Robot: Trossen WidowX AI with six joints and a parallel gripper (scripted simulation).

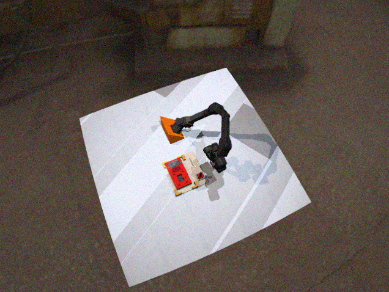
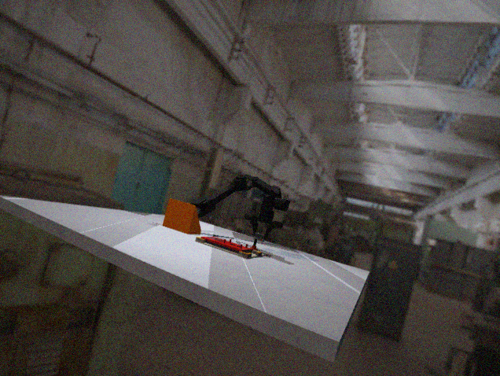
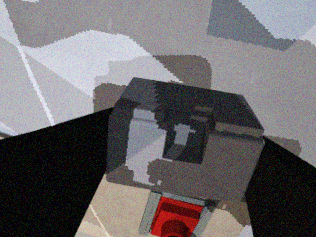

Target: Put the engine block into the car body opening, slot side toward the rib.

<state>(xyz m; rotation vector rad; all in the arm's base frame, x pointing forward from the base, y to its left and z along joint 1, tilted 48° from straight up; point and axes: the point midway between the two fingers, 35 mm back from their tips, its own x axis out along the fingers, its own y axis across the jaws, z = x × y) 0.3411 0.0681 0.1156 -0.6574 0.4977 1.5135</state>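
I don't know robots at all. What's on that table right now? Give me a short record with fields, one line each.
arm: one black arm, bent over from an orange wedge-shaped base
gripper: gripper closed on the grey engine block
engine block: grey boxy part with a dark slot in its top face, beside the fixture's edge
car body: red plate with a dark opening, lying flat on a beige board with yellow corners
opening: nothing in it yet
table: white and grey top
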